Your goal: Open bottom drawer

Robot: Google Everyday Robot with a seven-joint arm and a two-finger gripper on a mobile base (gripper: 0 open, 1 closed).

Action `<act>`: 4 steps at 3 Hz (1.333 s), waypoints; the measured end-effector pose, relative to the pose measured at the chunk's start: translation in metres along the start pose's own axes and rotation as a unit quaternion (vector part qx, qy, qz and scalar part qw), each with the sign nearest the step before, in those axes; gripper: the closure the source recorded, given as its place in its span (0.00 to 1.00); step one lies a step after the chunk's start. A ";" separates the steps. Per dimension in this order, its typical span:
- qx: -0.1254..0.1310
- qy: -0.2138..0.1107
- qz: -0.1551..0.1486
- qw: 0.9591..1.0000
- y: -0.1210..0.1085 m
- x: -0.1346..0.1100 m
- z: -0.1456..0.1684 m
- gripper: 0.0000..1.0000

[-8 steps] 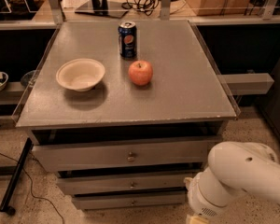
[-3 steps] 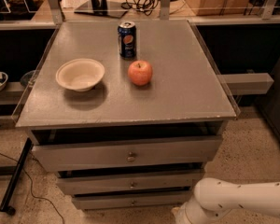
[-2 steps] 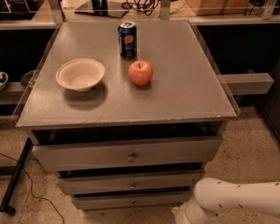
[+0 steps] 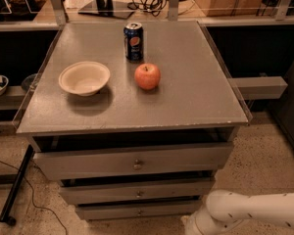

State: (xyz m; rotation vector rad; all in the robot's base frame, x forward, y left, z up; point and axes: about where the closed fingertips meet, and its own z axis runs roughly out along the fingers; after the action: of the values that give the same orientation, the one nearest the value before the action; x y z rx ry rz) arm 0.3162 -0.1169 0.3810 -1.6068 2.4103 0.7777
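**Fig.** Shows bottom drawer point(image 4: 108, 212), lowest and slimmest of 3 grey fronts, w/ small round knob point(image 4: 138, 212) at centre; looks shut, not yet drawn out. Shows white arm point(image 4: 255, 209) just R of bottom drawer at about its height, w/ wrist end dropping past lower frame edge close to its R corner. Places gripper below that edge, out of view, prob. near bottom drawer's R end; cannot tell whether spread, pressed together or pinching anything.

Step in hand, by judgement: approach, pre-grasp; no contact w/ knob seen. Next move, by judgement: bring gripper L across bottom drawer, level w/ knob and square to front; close on knob; pull straight out.

Calls for care re small knob (easy to slip off) and re mid drawer point(image 4: 98, 194) directly above bottom drawer, w/ near-identical knob, hence wrong-drawer risk.

Counts:
- drawers 3: bottom, mid, top drawer point(image 4: 88, 164) (two up from bottom drawer)
- knobs 3, one per front
- bowl point(image 4: 84, 78) 1, can point(image 4: 134, 41) 1, apple point(image 4: 147, 76) 1, all on cabinet top point(image 4: 196, 92), well above bottom drawer
- arm 1
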 end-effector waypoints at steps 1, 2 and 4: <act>0.012 -0.024 0.020 0.999 -0.038 -0.002 0.009 0.00; 0.012 -0.024 0.020 0.999 -0.038 -0.002 0.009 0.00; -0.003 -0.100 0.043 0.994 -0.087 0.001 0.060 0.00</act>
State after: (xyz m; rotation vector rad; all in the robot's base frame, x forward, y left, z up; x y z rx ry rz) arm 0.3840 -0.1144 0.2996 -1.3619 2.3492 0.9149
